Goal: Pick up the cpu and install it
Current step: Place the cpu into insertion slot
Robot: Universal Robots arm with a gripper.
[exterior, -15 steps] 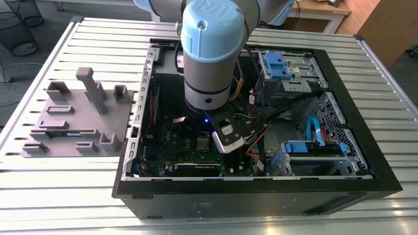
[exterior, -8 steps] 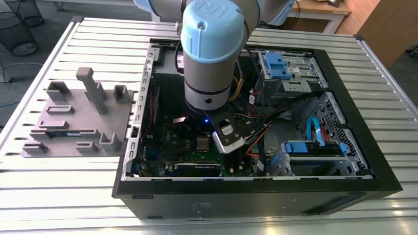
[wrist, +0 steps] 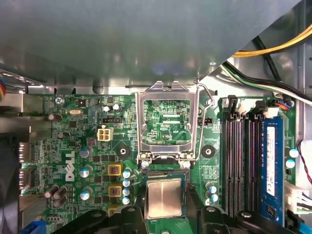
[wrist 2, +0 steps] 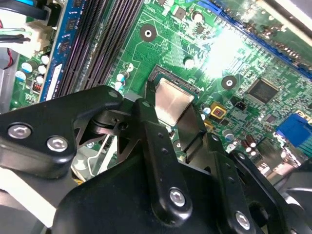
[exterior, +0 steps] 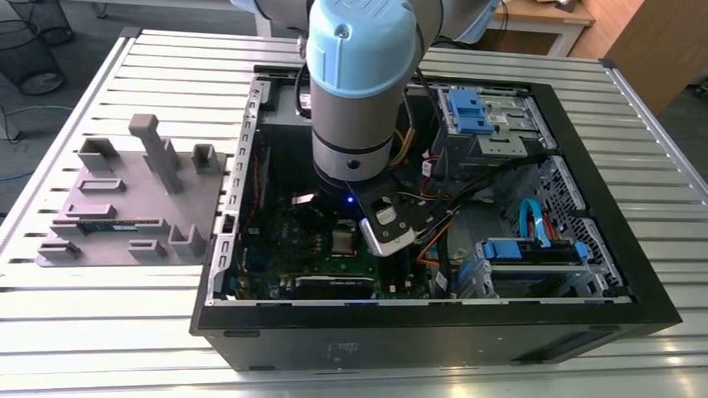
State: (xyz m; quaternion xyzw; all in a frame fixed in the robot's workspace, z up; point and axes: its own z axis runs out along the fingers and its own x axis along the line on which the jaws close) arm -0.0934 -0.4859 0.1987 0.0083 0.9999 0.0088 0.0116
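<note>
**Status of the work**

1. In the exterior view, the arm reaches down into the open computer case. The grey tray lies outside the case, toward 9 o'clock in that view.
2. In the first wrist view, the cpu sits over the black socket on the motherboard, level with the board. Treat pick-up and transfer as done.
3. The gripper is at a narrow setting. In the second wrist view its two black fingers bear on opposite edges of the cpu. Judge it as holding the chip, not released.
4. The socket frame stands hinged open just beside the socket, on the side away from the gripper. The board shows through its window. The frame is not lowered onto the chip, so count the installation as unfinished.
5. You cannot tell from these views whether the cpu is fully seated or rests just above the socket.

**Appearance of the cpu**

- It is small, flat and square, with rounded corners.
- The top is a plain silver metal plate with a dull shine.
- The dark socket rim shows along one edge.
- The memory slots run parallel nearby, well clear of the chip.
</note>
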